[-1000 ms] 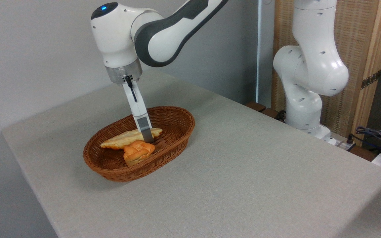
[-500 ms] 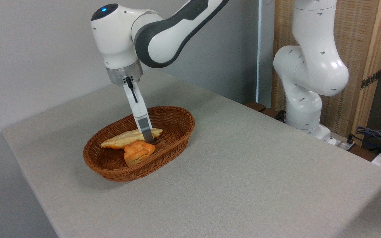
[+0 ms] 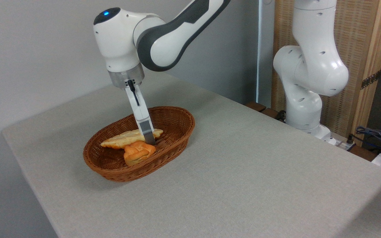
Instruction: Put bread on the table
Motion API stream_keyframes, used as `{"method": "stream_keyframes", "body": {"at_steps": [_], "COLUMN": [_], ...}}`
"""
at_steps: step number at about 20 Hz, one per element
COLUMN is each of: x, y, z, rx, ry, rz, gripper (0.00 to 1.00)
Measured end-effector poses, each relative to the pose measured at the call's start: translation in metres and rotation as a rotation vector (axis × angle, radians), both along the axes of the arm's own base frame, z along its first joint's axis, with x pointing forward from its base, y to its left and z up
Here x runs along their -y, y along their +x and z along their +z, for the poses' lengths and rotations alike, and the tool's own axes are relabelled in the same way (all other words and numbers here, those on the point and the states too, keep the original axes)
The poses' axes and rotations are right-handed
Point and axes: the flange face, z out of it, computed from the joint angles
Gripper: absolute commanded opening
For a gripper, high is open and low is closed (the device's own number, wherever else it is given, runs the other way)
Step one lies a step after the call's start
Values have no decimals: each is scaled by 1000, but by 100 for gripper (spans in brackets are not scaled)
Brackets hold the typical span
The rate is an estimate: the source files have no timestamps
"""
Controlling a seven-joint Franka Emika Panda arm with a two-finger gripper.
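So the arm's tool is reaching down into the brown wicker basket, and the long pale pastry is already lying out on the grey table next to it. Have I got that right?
Not quite. The camera view shows the long pale pastry still lying inside the wicker basket, beside the orange knotted bun, not out on the grey table. The rest holds: the tool reaches down into the basket, right at the pastry.
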Motion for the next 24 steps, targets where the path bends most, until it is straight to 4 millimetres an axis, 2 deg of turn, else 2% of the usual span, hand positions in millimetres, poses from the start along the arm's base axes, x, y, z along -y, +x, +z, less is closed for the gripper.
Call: {"method": "stream_keyframes", "body": {"at_steps": [2, 4, 5, 6, 8, 13, 19, 22, 24], "x": [3, 7, 7, 6, 6, 6, 6, 6, 4], "y": [-4, -7, -7, -7, -7, -7, -5, -1, 2], "z": [-10, -15, -14, -14, -14, -13, -11, 3, 28], "rx": [14, 20, 22, 23, 24, 25, 31, 20, -33], "ry": [-4, -3, -2, -2, -2, -2, -5, -3, 13], "rz": [-5, -14, -15, -15, -15, -14, -12, -10, -14], "gripper": [97, 53, 35, 26, 21, 16, 14, 15, 15]}}
